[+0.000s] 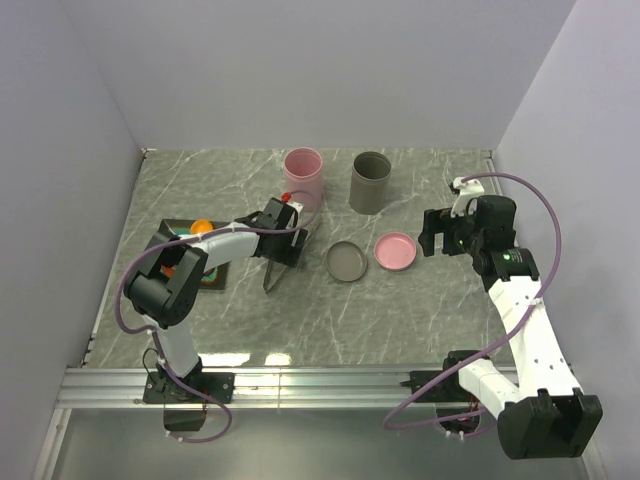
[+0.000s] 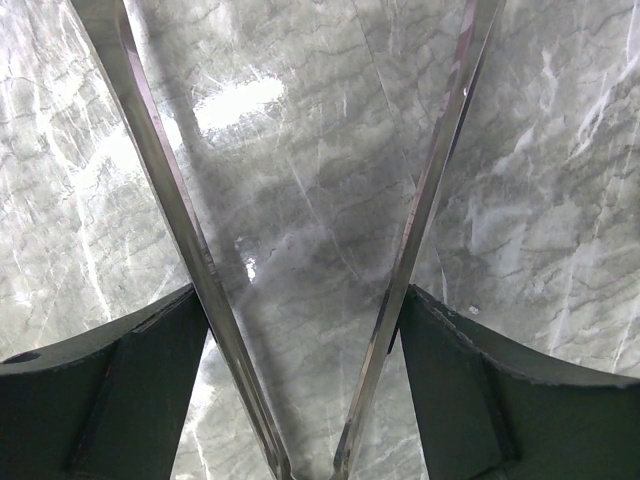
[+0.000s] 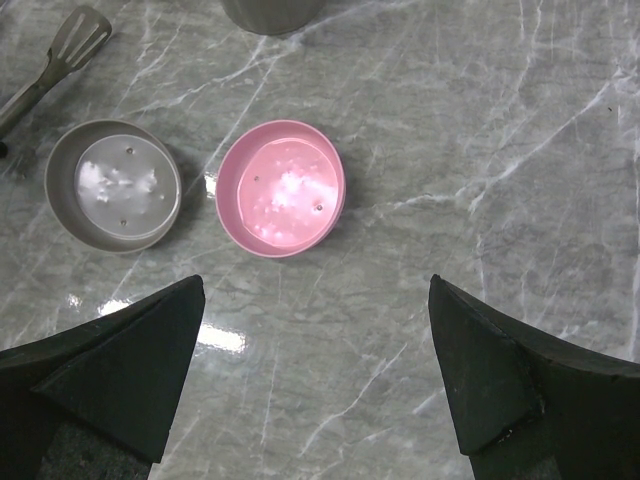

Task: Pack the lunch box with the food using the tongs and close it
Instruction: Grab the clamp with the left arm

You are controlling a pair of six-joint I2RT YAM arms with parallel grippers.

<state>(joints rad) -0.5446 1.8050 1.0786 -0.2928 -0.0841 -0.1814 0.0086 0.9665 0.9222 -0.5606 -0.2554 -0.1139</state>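
Note:
The grey metal tongs point(image 1: 274, 275) hang from my left gripper point(image 1: 287, 228), their tips down near the marble. In the left wrist view the two tong arms point(image 2: 170, 190) spread in a V, each pressed against the inner side of a finger of the left gripper point(image 2: 300, 300); nothing sits between the tips. The lunch box stands in parts: a pink tub point(image 1: 303, 175), a grey tub point(image 1: 371, 182), a grey lid point(image 1: 347, 261) and a pink lid point(image 1: 396, 251). Orange food point(image 1: 201, 226) lies on the teal tray point(image 1: 215, 278). My right gripper point(image 1: 440, 240) hovers open right of the pink lid point(image 3: 281, 187).
The right wrist view also catches the grey lid point(image 3: 113, 185), a tong tip point(image 3: 75, 45) and the grey tub's base point(image 3: 270, 12). My right gripper point(image 3: 315, 370) has bare marble under it. Walls close the table at the back and both sides.

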